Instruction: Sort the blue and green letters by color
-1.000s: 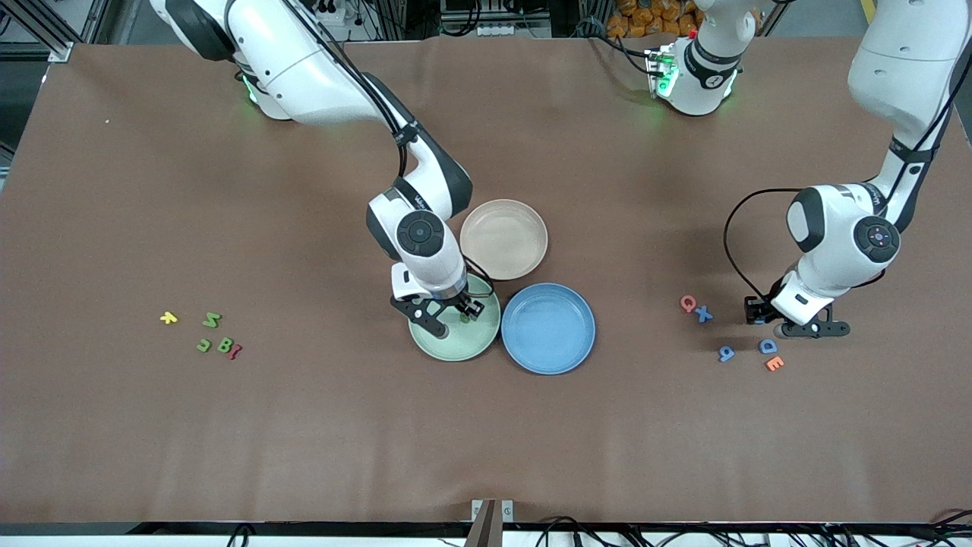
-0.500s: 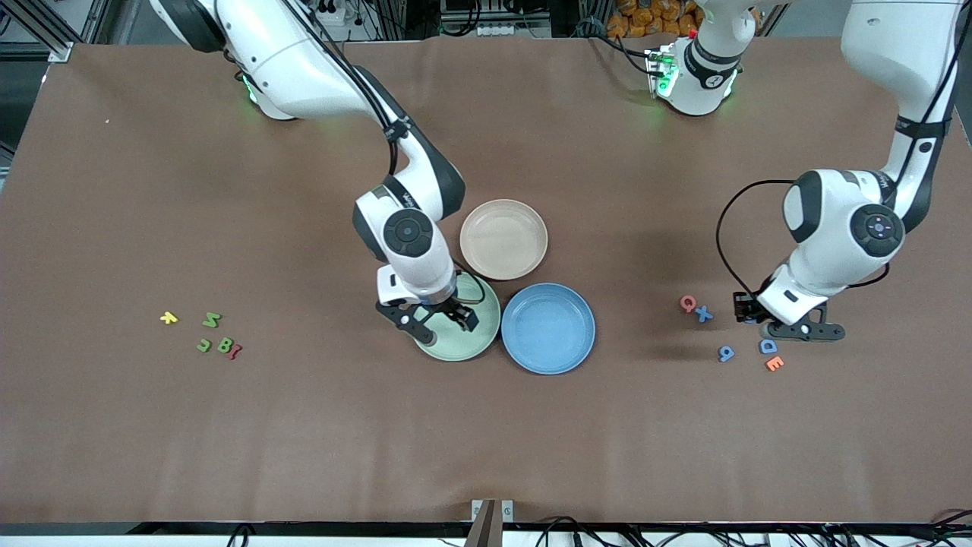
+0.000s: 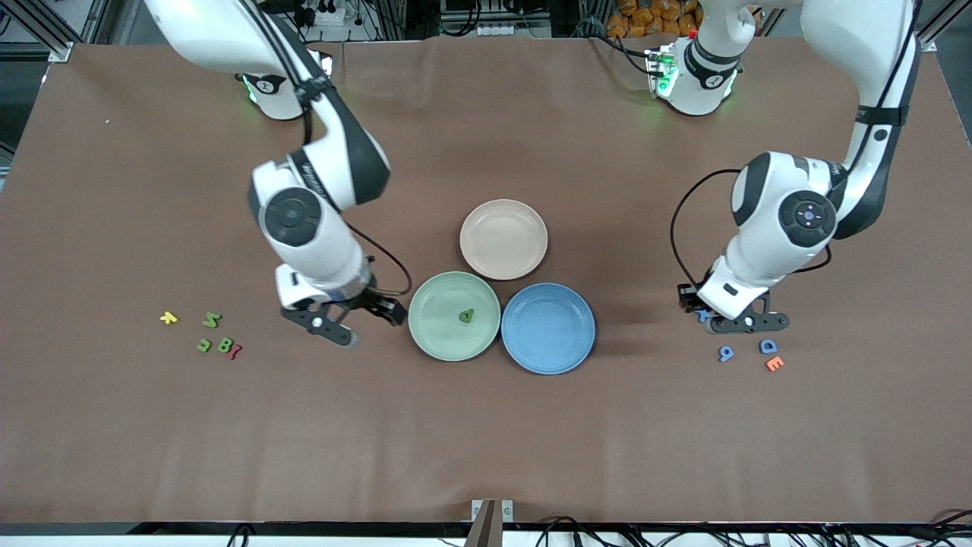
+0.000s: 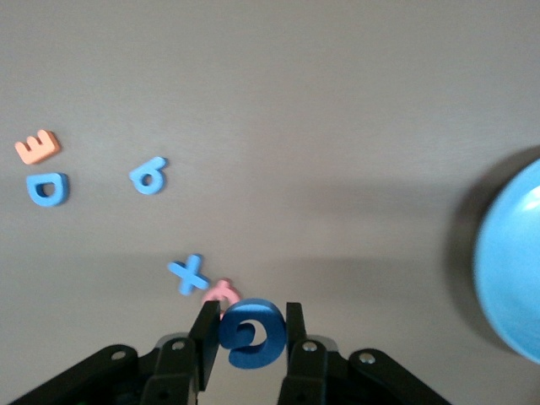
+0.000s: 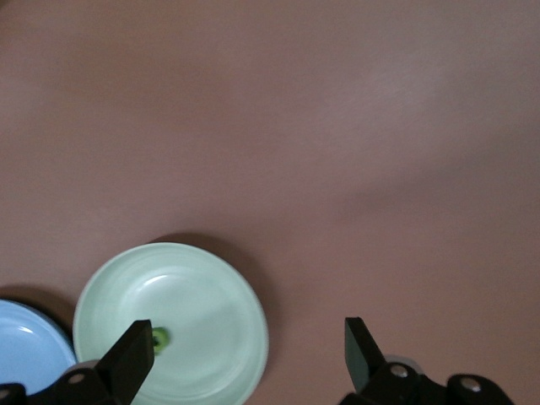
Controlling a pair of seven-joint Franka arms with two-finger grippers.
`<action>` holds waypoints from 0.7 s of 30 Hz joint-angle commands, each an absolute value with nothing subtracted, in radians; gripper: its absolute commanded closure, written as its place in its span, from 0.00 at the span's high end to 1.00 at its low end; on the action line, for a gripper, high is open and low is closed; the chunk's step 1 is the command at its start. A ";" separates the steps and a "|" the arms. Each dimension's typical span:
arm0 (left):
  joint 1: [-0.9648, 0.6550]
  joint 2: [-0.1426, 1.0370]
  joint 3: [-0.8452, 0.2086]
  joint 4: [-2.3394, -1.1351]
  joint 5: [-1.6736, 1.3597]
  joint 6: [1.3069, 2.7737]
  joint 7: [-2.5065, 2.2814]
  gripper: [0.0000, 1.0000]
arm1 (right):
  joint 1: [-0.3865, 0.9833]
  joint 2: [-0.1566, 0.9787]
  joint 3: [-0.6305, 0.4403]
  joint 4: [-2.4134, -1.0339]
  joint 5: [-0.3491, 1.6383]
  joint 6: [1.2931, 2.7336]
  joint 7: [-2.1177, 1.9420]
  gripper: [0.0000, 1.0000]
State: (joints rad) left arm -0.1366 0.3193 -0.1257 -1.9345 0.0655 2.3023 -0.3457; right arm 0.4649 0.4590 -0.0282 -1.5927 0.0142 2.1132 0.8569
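Blue foam, the letter G, is sitting pinched in the left gripper, hanging over the X and pink Q; its likely destination, the blue plate, is lying near the middle of the table. Meanwhile the right gripper, jaws spread and empty, is hovering beside the green plate holding a green letter, with three more green letters waiting nearby.
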 commanded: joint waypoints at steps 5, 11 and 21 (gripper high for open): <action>-0.227 0.321 -0.120 -1.858 0.072 2.220 -0.511 0.22 | 0.338 0.253 -0.018 -1.818 0.015 2.079 0.612 1.00; -0.264 0.341 -0.123 -1.796 0.071 2.174 -0.578 0.22 | 0.238 0.170 -0.020 -1.914 0.006 2.091 0.434 1.00; -0.333 0.411 -0.126 -1.707 0.048 2.166 -0.716 0.22 | 0.069 0.094 -0.020 -2.104 -0.002 2.259 0.135 1.00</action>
State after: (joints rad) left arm -0.2953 0.3471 -0.1291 -1.7889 0.0614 2.1922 -0.6381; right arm 0.1414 0.1652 -0.0343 -1.9454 0.0124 2.1336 0.2513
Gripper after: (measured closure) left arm 0.643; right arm 0.000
